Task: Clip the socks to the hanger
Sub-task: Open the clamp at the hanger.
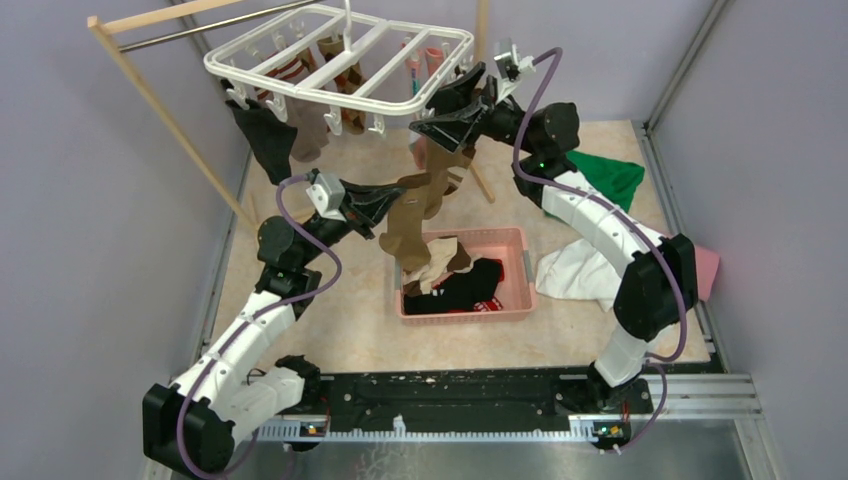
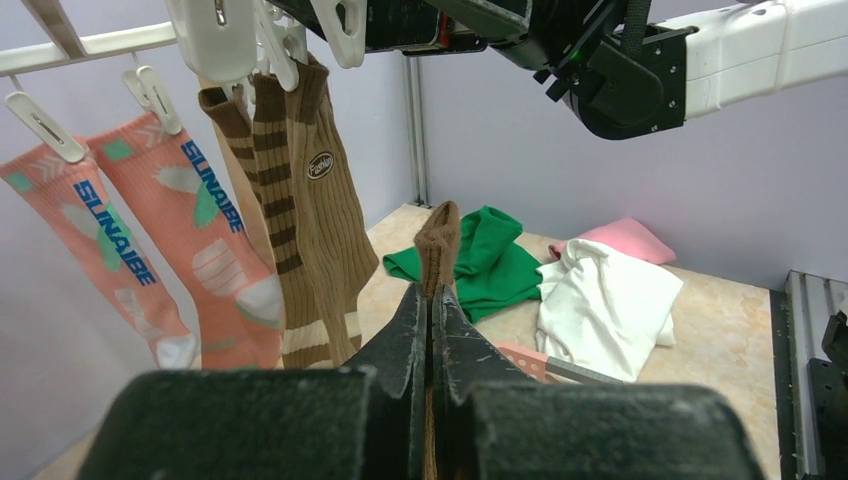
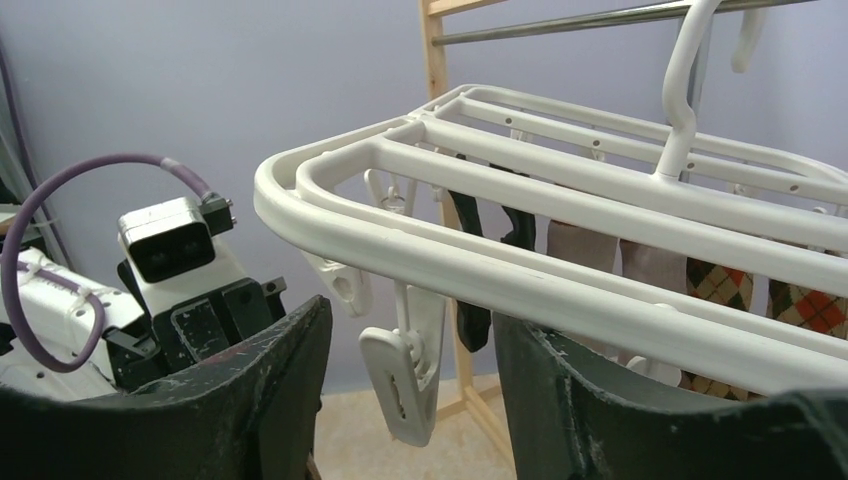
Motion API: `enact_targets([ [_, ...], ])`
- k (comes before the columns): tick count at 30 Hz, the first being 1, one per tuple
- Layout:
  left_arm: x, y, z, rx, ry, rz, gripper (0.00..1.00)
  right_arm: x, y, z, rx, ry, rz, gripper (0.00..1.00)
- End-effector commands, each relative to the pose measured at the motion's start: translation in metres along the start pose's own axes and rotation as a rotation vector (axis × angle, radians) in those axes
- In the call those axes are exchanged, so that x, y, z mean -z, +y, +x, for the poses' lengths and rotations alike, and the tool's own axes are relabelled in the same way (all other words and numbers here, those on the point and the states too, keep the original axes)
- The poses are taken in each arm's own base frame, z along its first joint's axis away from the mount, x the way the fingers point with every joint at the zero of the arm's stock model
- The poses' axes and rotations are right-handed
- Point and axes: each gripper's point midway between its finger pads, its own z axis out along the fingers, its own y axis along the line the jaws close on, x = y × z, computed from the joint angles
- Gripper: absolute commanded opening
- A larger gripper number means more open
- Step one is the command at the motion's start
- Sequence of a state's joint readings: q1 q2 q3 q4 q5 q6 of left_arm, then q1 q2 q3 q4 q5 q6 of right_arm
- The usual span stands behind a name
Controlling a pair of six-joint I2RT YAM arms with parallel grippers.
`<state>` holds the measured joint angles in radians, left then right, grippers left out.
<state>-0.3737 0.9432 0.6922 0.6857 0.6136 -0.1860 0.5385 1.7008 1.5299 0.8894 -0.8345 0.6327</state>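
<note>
The white grid hanger [image 1: 340,55] hangs at the back with several socks clipped under it: black [image 1: 262,140], pink-teal patterned [image 2: 190,250] and brown-cream striped [image 2: 300,200]. My left gripper [image 2: 432,295] is shut on a plain brown sock [image 2: 437,235], which dangles from it above the basket [image 1: 410,225]. My right gripper [image 3: 410,330] is up at the hanger's near corner. It stands open, its fingers [image 3: 270,370] on either side of a free white clip [image 3: 405,375] without touching it. More socks lie in the pink basket [image 1: 465,315].
The wooden rack [image 1: 160,110] with a metal rod carries the hanger. A green cloth [image 1: 610,175], a white cloth [image 1: 580,270] and a pink cloth [image 1: 705,270] lie on the table to the right. Purple walls close in the sides and back.
</note>
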Motion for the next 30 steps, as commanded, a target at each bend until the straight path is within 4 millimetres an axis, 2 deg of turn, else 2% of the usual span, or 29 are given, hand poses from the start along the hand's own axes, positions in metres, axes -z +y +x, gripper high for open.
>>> enact_targets([
  [1, -0.004, -0.005, -0.029, -0.048, -0.076, 0.032, 0.00, -0.012, 0.006, -0.020, 0.025, -0.051, -0.014, 0.58],
  [15, -0.003, -0.006, -0.030, -0.052, -0.082, 0.036, 0.00, -0.007, 0.007, -0.022, 0.056, -0.027, 0.019, 0.15],
  [18, -0.003, -0.006, -0.029, -0.051, -0.081, 0.036, 0.00, -0.005, 0.004, -0.022, 0.064, -0.016, 0.037, 0.12],
  [22, -0.002, -0.006, -0.029, -0.052, -0.083, 0.035, 0.00, 0.001, 0.001, -0.024, 0.085, -0.002, 0.048, 0.11],
  [24, -0.002, -0.006, -0.029, -0.053, -0.083, 0.029, 0.00, 0.004, 0.001, -0.024, 0.096, 0.008, 0.038, 0.15],
  [28, -0.001, -0.005, -0.030, -0.058, -0.086, 0.020, 0.00, 0.009, 0.005, -0.025, 0.110, 0.026, 0.015, 0.40],
  [30, -0.001, -0.004, -0.029, -0.058, -0.083, 0.019, 0.00, 0.012, 0.006, -0.025, 0.115, 0.041, 0.008, 0.47],
])
